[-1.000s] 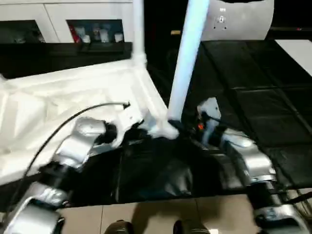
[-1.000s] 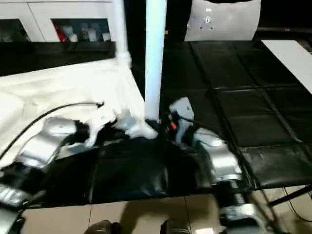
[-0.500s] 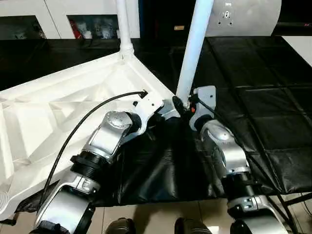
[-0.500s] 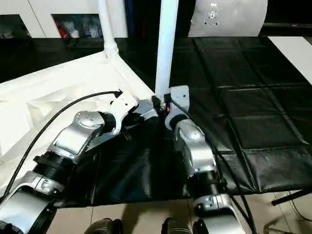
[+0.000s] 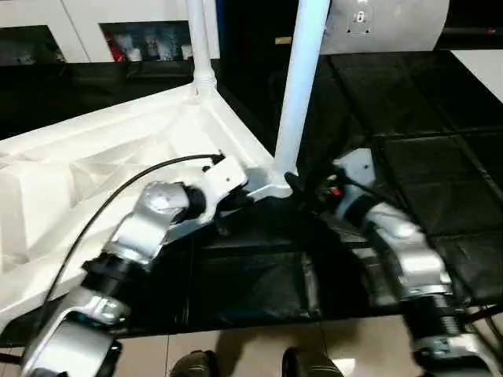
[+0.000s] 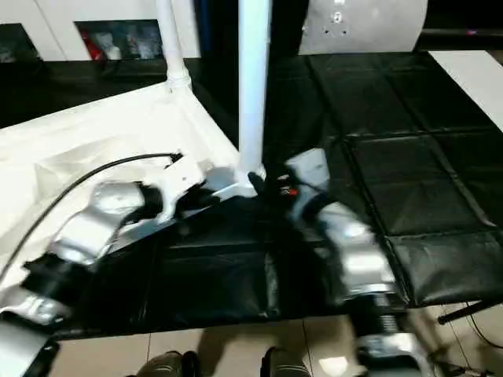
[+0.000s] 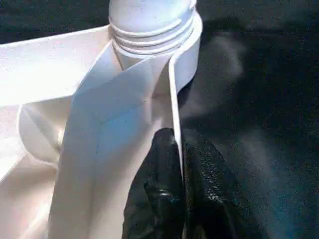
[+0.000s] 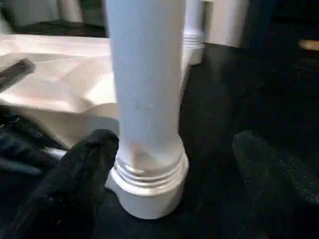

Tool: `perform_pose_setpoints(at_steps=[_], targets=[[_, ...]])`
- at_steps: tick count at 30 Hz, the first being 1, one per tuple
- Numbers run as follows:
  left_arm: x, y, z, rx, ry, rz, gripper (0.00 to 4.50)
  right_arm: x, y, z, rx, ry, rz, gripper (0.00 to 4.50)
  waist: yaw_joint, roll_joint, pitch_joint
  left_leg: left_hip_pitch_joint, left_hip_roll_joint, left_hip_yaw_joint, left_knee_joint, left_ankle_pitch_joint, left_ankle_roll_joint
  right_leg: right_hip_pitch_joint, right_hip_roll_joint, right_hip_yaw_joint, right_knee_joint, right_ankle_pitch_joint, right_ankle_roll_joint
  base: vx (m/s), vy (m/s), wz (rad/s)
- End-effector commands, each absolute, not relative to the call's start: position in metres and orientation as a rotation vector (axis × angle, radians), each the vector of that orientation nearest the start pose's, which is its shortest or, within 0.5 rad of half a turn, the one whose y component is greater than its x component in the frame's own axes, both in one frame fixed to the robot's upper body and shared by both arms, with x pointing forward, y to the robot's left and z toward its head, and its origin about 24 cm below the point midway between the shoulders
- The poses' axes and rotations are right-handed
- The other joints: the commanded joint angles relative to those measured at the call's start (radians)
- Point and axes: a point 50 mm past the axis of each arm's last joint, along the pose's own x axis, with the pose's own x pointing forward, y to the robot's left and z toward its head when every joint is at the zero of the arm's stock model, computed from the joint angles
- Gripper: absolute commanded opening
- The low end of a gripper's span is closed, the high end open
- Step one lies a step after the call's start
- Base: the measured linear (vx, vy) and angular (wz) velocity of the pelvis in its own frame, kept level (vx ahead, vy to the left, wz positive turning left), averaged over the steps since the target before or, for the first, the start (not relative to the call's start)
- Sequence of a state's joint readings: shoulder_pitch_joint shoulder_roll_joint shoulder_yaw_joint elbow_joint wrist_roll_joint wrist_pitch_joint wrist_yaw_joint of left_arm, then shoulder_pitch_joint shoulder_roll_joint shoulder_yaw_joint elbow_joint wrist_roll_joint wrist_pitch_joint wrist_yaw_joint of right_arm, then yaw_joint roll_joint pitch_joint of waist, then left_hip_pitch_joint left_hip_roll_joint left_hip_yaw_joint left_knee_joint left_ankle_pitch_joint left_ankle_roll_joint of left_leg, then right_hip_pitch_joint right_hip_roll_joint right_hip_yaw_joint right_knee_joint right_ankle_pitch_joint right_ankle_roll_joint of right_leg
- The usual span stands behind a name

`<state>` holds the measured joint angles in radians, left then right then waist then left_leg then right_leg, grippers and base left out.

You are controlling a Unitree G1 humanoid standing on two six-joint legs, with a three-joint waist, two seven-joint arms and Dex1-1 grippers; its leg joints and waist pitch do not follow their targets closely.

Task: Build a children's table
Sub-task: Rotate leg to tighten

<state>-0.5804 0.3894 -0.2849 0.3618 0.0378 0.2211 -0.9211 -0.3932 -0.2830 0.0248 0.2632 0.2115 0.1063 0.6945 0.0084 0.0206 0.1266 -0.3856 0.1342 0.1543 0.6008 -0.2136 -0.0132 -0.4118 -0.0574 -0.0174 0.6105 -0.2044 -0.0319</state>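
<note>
Fingers of the left gripper (image 7: 175,199) are pinched shut on the thin side wall of the upturned table top (image 5: 94,173), one black finger (image 7: 154,189) inside the rim and its mate outside, apparently to hold the corner steady while the leg seats. Just beyond that pinch, toward twelve o'clock in the left wrist view, sits the round corner socket (image 7: 187,45) with the threaded foot of a leg in it. The left forearm reaches in from seven o'clock in the head view, wrist bent inward along the rim. The right gripper (image 8: 174,164) stands wide, its two fingers either side of the near leg (image 5: 299,86) at its collar and not visibly touching it; my reading is that the leg now stands upright in its socket unsupported. The right forearm comes up from five o'clock, angled toward the corner. A second leg (image 5: 200,43) rises from the far corner at about eleven o'clock. The ribbed underside faces up on the black mat (image 5: 424,157).
</note>
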Motion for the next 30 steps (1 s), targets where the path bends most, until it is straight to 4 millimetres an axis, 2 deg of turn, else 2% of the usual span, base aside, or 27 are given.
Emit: perform_pose_setpoints(at_steps=[1, 4, 6, 9, 11, 12, 17, 26, 30], targets=[[0.320, 0.122, 0.085, 0.531, 0.254, -1.166, 0.00, 0.311, -0.152, 0.092, -0.067, -0.006, 0.821, 4.41, 0.000, -0.009, -0.059, 0.014, 0.089, -0.022, -0.070, -0.004, 0.182, 0.060, -0.092, 0.042, -0.056, 0.026, -0.296, 0.000, 0.000, 0.00], [0.312, 0.134, 0.084, 0.583, 0.263, -1.283, 0.00, 0.304, -0.161, 0.099, -0.123, 0.021, 1.030, 4.46, 0.001, -0.009, -0.057, 0.014, 0.091, -0.022, -0.073, -0.040, 0.177, 0.060, -0.094, 0.042, -0.062, -0.027, -0.295, 0.000, 0.000, 0.00], [0.309, 0.136, 0.085, 0.583, 0.266, -1.317, 0.00, 0.301, -0.160, 0.099, -0.147, 0.036, 1.100, 4.46, 0.003, -0.006, -0.059, 0.018, 0.091, -0.021, -0.073, -0.040, 0.174, 0.058, -0.093, 0.043, -0.061, -0.028, -0.298, 0.000, 0.000, 0.00], [0.302, 0.138, 0.085, 0.608, 0.280, -1.423, 0.00, 0.297, -0.159, 0.097, -0.176, 0.084, 1.255, 4.46, 0.006, -0.014, -0.064, 0.017, 0.092, -0.019, -0.069, 0.000, 0.191, 0.058, -0.094, 0.041, -0.052, 0.027, -0.313, 0.000, 0.000, 0.00], [0.298, 0.138, 0.084, 0.625, 0.287, -1.467, 0.00, 0.296, -0.159, 0.096, -0.185, 0.107, 1.306, 4.46, 0.011, -0.010, -0.066, 0.019, 0.095, -0.019, -0.067, 0.020, 0.199, 0.056, -0.094, 0.039, -0.047, 0.046, -0.321, 0.000, 0.000, 0.00], [0.296, 0.138, 0.083, 0.639, 0.291, -1.500, 0.00, 0.297, -0.158, 0.095, -0.195, 0.127, 1.343, 4.46, 0.014, -0.015, -0.069, 0.019, 0.096, -0.017, -0.064, 0.040, 0.207, 0.056, -0.094, 0.039, -0.044, 0.064, -0.326, 0.000, 0.000, 0.00], [0.294, 0.139, 0.084, 0.660, 0.294, -1.544, 0.00, 0.302, -0.155, 0.095, -0.190, 0.147, 1.400, 4.09, 0.034, -0.015, -0.073, 0.022, 0.097, -0.012, -0.059, 0.072, 0.211, 0.052, -0.093, 0.038, -0.037, 0.076, -0.332, 0.000, 0.000, 0.00], [0.294, 0.136, 0.085, 0.665, 0.287, -1.578, 0.00, 0.304, -0.151, 0.094, -0.154, 0.195, 1.488, 3.28, 0.044, -0.016, -0.083, 0.019, 0.094, -0.009, -0.052, 0.088, 0.208, 0.054, -0.093, 0.036, -0.031, 0.084, -0.338, 0.000, 0.000, 0.00], [0.294, 0.136, 0.085, 0.667, 0.288, -1.578, 0.00, 0.304, -0.151, 0.093, -0.161, 0.205, 1.508, 2.92, 0.047, -0.017, -0.087, 0.018, 0.093, -0.009, -0.047, 0.114, 0.220, 0.054, -0.091, 0.036, -0.025, 0.119, -0.339, 0.000, 0.000, 0.00]])
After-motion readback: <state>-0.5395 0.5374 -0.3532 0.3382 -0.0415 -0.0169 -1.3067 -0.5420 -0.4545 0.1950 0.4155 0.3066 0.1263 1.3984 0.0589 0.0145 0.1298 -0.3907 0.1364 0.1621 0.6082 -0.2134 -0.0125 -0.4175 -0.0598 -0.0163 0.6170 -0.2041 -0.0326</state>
